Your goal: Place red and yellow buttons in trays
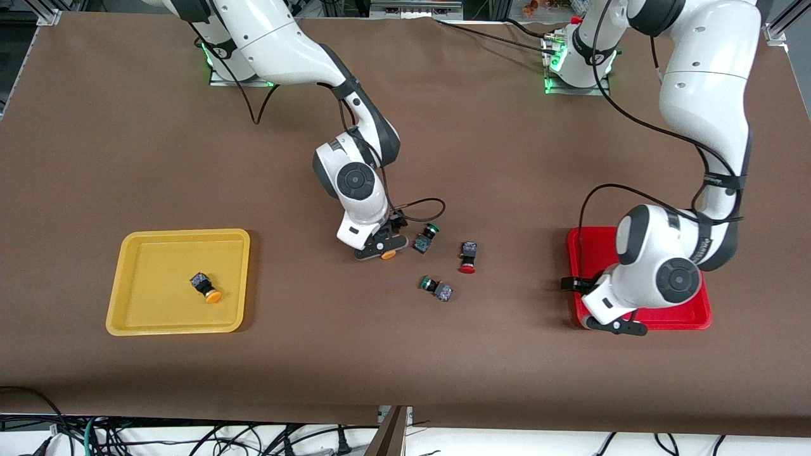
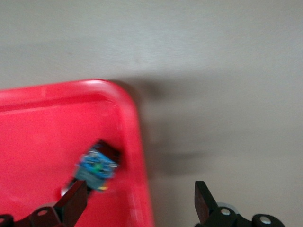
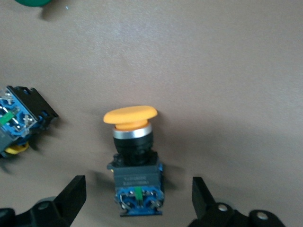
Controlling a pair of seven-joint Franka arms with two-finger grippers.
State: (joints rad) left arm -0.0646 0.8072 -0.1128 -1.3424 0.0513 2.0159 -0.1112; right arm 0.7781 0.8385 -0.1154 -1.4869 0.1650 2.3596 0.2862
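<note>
Orange-yellow-capped push-button switch [image 3: 135, 161] lies on the brown counter [image 1: 443, 354], between the spread fingers of the right tool [image 1: 382, 249]; another [image 1: 206, 288] rests in the yellow plastic tray [image 1: 136, 320]. Left tool [image 2: 142, 208], fingers apart, hovers over the red plastic tray's [image 1: 678, 320] corner, where a dark switch [image 2: 98, 165] lies. Red-capped switch [image 1: 468, 256] sits on the counter between the trays.

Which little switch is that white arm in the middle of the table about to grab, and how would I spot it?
Find the yellow tray, then look toward the table's middle, where the right gripper hangs low with open fingers. The yellow button lies on the table right under it, between those fingers. The switches beside it have green or red caps; this loose one's is orange-yellow.
</note>
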